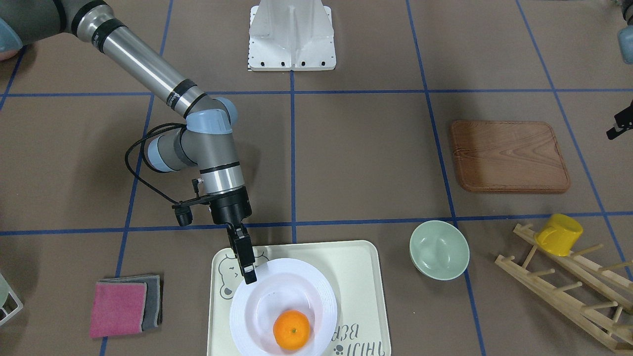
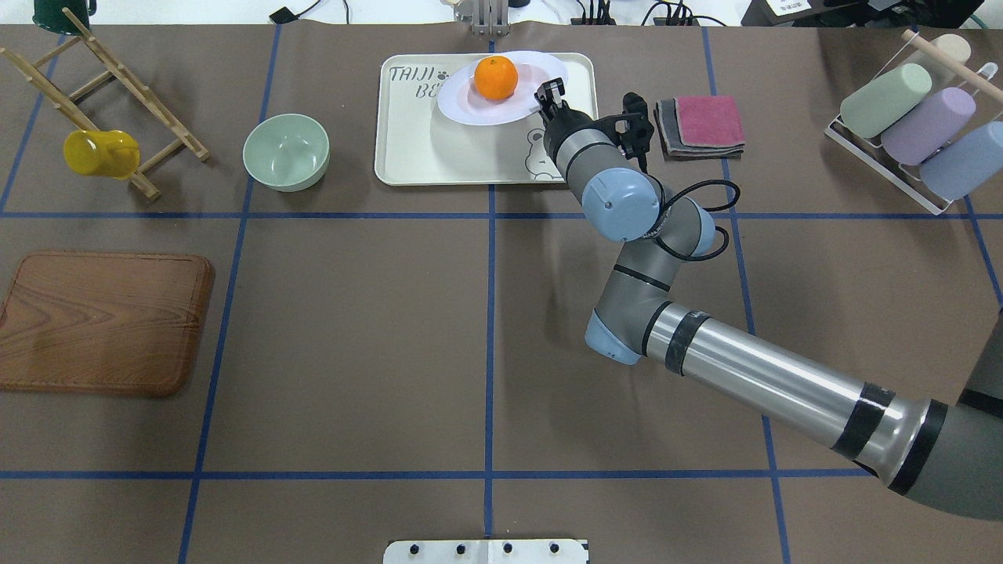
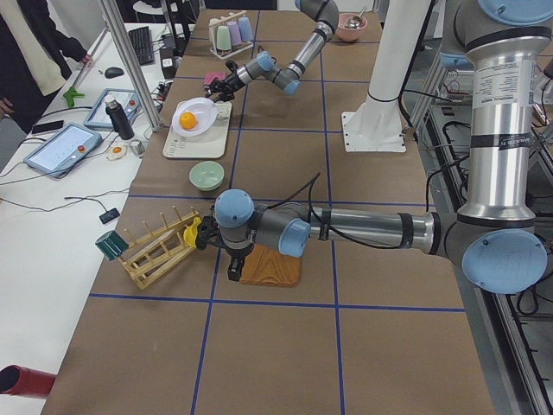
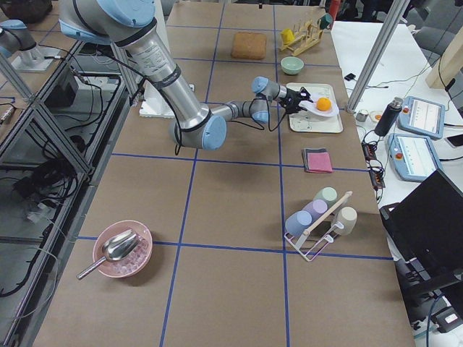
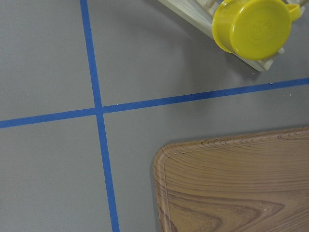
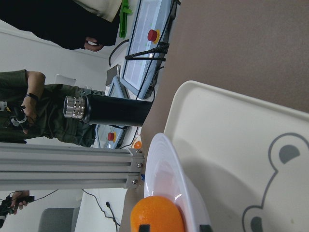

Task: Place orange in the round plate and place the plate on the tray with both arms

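The orange [image 1: 292, 330] lies in the well of the round plate [image 1: 321, 291], which sits over the left half of the cream tray [image 1: 356, 267]. My right gripper [image 1: 249, 277] reaches in from the robot's side and is opening at the plate's near rim by the bear drawing. In the right wrist view the plate [image 6: 169, 164] stands tilted against the tray [image 6: 231, 135]; I cannot tell whether it rests flat. The left arm hangs far off by the wooden board [image 3: 272, 266]. Only a black piece of the left gripper [image 1: 620, 123] shows, and I cannot tell its state.
A pale green bowl [image 1: 439, 249] stands beside the tray. A wooden rack [image 1: 568, 287] holds a yellow cup [image 1: 559, 233]. Folded pink and grey cloths [image 1: 123, 306] lie on the tray's other side. A wire rack of pastel cups [image 2: 909, 117] is far right. A person [image 3: 34, 43] stands at the table's far side.
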Available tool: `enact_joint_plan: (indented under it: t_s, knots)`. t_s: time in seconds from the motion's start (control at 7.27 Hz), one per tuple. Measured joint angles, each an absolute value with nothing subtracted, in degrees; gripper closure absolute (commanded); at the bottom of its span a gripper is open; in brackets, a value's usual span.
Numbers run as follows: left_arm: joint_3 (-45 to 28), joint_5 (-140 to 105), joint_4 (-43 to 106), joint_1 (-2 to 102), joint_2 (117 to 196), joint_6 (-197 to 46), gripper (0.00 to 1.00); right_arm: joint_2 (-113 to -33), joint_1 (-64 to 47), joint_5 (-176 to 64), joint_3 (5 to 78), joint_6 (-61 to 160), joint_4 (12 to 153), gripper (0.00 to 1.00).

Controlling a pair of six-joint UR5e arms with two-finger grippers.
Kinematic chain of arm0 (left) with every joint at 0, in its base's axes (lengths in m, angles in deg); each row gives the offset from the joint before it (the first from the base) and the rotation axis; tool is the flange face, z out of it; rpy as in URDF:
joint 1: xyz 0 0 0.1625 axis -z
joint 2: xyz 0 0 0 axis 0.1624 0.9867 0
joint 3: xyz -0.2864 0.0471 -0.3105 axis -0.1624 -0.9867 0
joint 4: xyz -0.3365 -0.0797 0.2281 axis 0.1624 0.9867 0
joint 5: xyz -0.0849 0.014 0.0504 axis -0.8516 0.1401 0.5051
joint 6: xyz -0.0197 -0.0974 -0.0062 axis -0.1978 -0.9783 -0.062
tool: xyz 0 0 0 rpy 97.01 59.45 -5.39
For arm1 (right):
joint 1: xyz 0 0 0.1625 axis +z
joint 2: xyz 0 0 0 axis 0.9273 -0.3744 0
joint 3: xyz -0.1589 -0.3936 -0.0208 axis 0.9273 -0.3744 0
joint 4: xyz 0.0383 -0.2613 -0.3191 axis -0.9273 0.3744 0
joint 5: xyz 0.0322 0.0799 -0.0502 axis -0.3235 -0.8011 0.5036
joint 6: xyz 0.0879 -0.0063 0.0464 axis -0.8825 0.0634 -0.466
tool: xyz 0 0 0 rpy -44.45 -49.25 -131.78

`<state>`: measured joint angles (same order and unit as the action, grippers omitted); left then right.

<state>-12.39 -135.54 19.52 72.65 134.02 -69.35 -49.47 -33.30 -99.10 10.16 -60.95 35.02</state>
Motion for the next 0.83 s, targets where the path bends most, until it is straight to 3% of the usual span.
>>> enact_joint_plan:
  t_s: [0.41,0.83]
  knots:
    - [-12.32,-135.51,19.46,72.66,134.02,-69.37,0.01,-56.48,-30.40,-113.63,28.18,-43.92,52.05,0.00]
    - [-12.16,-135.38,19.14,72.84,134.10,-69.40,0.01,-60.42,-17.64,-134.67,41.34,-12.92,77.49,0.00]
